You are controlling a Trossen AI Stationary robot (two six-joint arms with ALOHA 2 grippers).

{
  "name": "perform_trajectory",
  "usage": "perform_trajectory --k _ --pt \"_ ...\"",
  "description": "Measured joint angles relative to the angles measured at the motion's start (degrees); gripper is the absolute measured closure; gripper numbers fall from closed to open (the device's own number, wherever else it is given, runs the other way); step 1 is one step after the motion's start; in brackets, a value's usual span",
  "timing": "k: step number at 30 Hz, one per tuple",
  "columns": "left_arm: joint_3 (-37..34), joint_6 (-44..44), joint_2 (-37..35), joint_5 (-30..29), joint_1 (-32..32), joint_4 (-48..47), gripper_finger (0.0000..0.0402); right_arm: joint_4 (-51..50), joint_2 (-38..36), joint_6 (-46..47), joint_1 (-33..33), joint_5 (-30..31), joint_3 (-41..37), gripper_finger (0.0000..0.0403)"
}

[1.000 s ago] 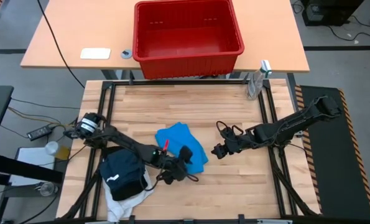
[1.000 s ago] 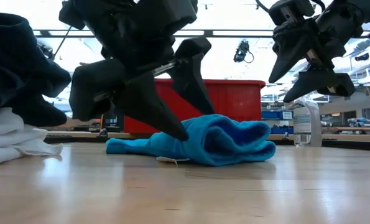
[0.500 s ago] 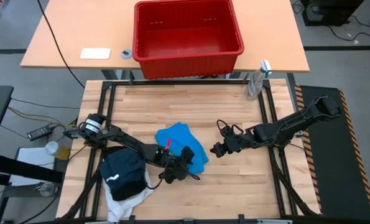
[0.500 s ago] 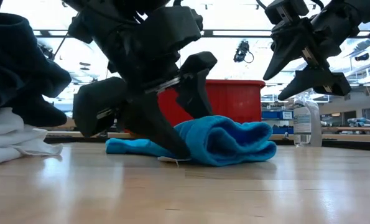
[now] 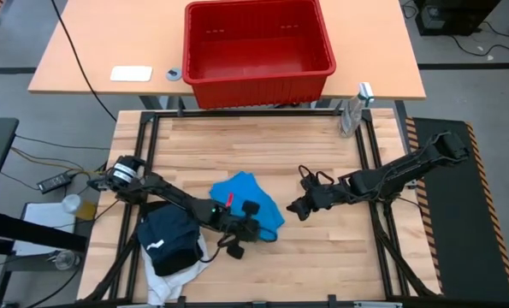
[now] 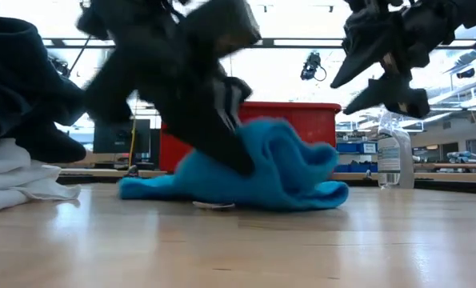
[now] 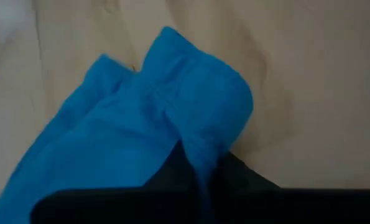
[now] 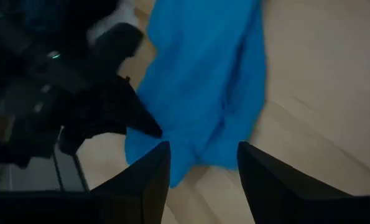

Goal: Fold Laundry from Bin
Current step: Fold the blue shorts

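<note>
low view motion-blurred, left end effector point(image 6: 222, 136) clenched on blue garment point(image 6: 278, 172), right end effector point(image 5: 295, 208) parted, fingertips indistinct

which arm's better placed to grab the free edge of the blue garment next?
Right. The left gripper is shut on the blue garment at its near edge. The right gripper hangs open just beside the cloth's other edge, above the table, holding nothing.

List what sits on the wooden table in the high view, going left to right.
Pile of dark and white laundry → left gripper, shut on the blue garment → right gripper, open above the table → spray bottle at the far right corner.
</note>
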Motion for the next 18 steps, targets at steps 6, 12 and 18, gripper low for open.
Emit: perform_trajectory --k 6,12,18 --pt "0.07 -12.04 -2.67 0.05 -4.57 -0.97 0.0389 6.99 4.76 -12.54 -3.06 -2.15 0.02 0.0234" --pt "0.04 -14.95 -2.67 -1.55 -8.31 -6.20 0.0389 23.19 17.01 -28.16 -8.63 -10.19 0.00 0.0237" --pt "0.04 -15.72 -2.67 -2.60 -8.99 -6.69 0.0389 34.62 26.66 -42.66 -9.50 -18.94 1.63 0.0237"
